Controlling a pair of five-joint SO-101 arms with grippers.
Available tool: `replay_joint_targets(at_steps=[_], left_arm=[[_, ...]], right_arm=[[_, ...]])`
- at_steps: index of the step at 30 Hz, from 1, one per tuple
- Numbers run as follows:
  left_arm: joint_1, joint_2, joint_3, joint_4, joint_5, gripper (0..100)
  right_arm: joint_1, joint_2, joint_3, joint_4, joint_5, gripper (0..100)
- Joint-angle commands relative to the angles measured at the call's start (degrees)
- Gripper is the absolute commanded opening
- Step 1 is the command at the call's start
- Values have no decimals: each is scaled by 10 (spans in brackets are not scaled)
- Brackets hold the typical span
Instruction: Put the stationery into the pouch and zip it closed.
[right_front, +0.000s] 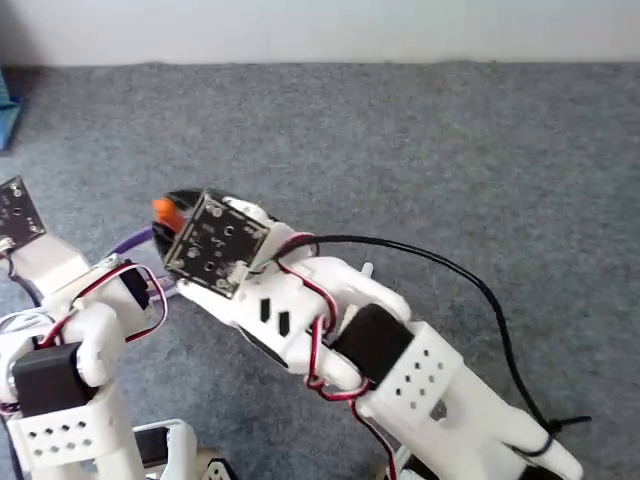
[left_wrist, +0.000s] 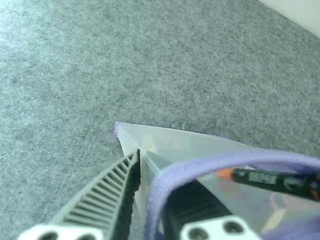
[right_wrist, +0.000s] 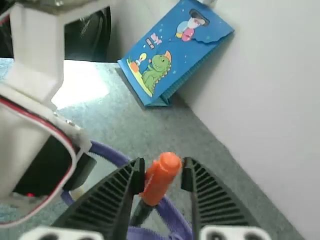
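High view first: the right gripper (right_front: 175, 207) sits left of centre over the grey felt table (right_front: 450, 150). It has an orange-capped pen (right_front: 163, 209) loose between its fingers, and a sliver of the pouch (right_front: 132, 240), purple-rimmed, peeks out just beside it.

Over to the left wrist view: the left gripper (left_wrist: 150, 172) is clamped on the pouch's purple-edged wall, one finger outside and one inside. Through the clear side shows a black marker (left_wrist: 272, 181) with an orange end; whether it is that same pen, I cannot tell.

Right wrist view now: the fingers are narrow and slightly open around the orange cap, and the dark barrel points down into the pouch's open mouth. Behind, a blue dinosaur gift bag (right_wrist: 170, 50) leans against the wall (right_wrist: 260, 125).
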Motion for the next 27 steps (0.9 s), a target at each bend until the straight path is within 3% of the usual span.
replay_joint_targets(at_steps=[1,8,15,21,27], left_arm=[[-3,11,10,-12,6,12],[-3,13,10,-13,6,12],[-3,14,10,-13,6,12],[-3,11,10,-13,6,12],[-3,11,10,-13,6,12]], right_arm=[[16,-38,-13,41,-20,274],[128,-14,-108,134,-87,125],[297,58,-143,301,-309,80],[330,172,-142,459,-401,80],[364,324,-145,458,-445,80]])
